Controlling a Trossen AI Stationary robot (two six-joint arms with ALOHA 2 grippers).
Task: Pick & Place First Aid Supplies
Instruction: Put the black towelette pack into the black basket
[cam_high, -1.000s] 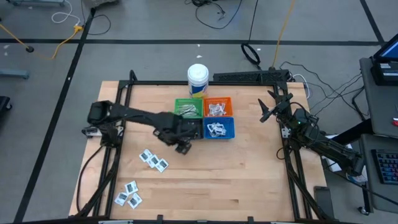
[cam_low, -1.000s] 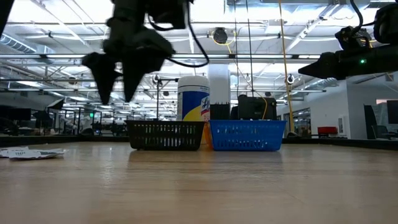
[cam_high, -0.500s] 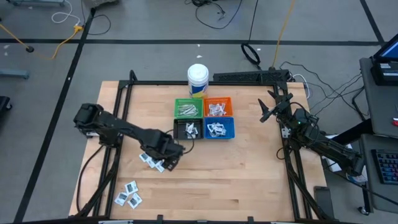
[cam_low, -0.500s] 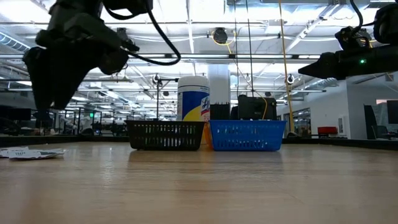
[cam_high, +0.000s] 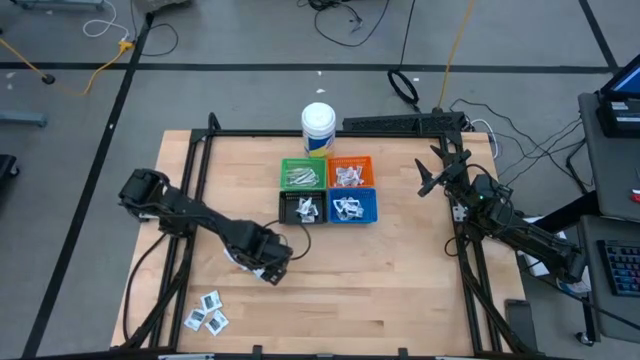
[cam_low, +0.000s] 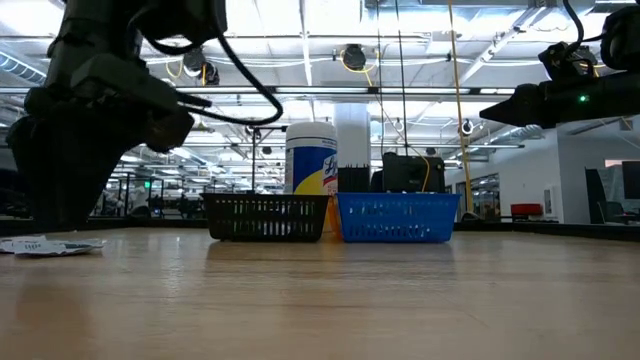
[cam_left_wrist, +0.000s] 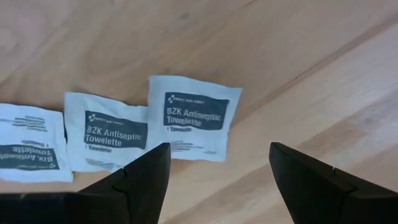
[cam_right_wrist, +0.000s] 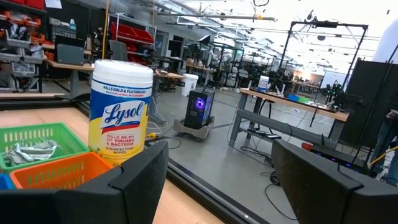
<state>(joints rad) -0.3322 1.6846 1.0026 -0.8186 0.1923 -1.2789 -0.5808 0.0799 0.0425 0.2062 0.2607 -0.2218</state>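
On the wooden table (cam_high: 400, 280), the left gripper (cam_left_wrist: 217, 180) hangs spread, holding nothing, over white towelette packets (cam_left_wrist: 194, 118) at seven o'clock. The right gripper (cam_high: 432, 172) waits at three, fingers apart and empty.

Two dark jointed arms, black cables
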